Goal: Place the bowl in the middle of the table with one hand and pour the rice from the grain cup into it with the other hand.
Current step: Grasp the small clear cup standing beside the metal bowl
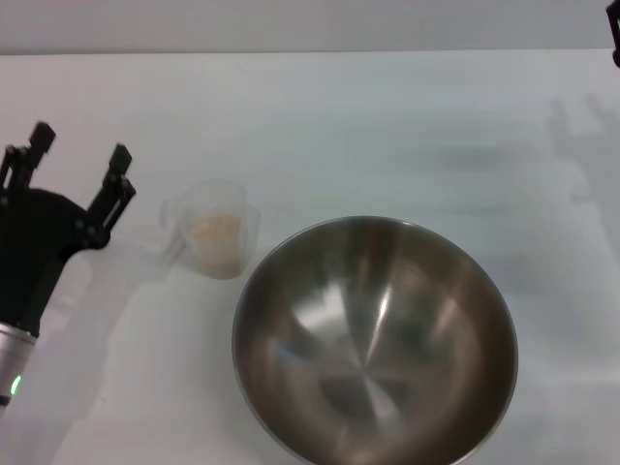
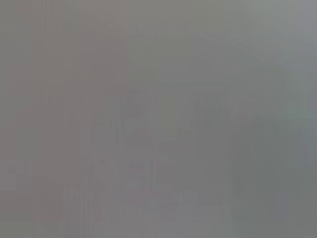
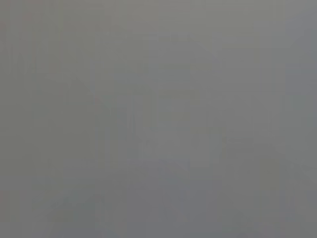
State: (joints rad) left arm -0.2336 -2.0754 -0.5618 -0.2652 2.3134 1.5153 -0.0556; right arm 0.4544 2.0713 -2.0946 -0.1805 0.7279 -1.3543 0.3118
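The bowl (image 1: 374, 341) sits upright on the table (image 1: 387, 126) at the near edge of the head view, its rim cut off along the near side; it serves as the reference point for all that follows. Its brushed steel interior is bare, with no grains in it. Just beyond the bowl's far-left rim stands the grain cup (image 1: 215, 237), upright on the tabletop, close beside the bowl; whether the two touch cannot be determined. The rice (image 1: 215, 235) lies inside the cup as a pale beige mass. A short handle tab projects from the cup on the side away from the bowl. Further left of the cup, well apart from the bowl, the left gripper (image 1: 77, 160) hovers with its black fingers spread wide and nothing between them; its nearer fingertip (image 1: 119, 157) stands near the cup's handle tab without contact. Far beyond the bowl to the right, at the upper corner of the head view, a small dark fragment of the right gripper (image 1: 614, 34) shows; whether its fingers are apart or together cannot be told. A faint shadow of that arm falls on the table below it. Both wrist views show only uniform grey and yield nothing.
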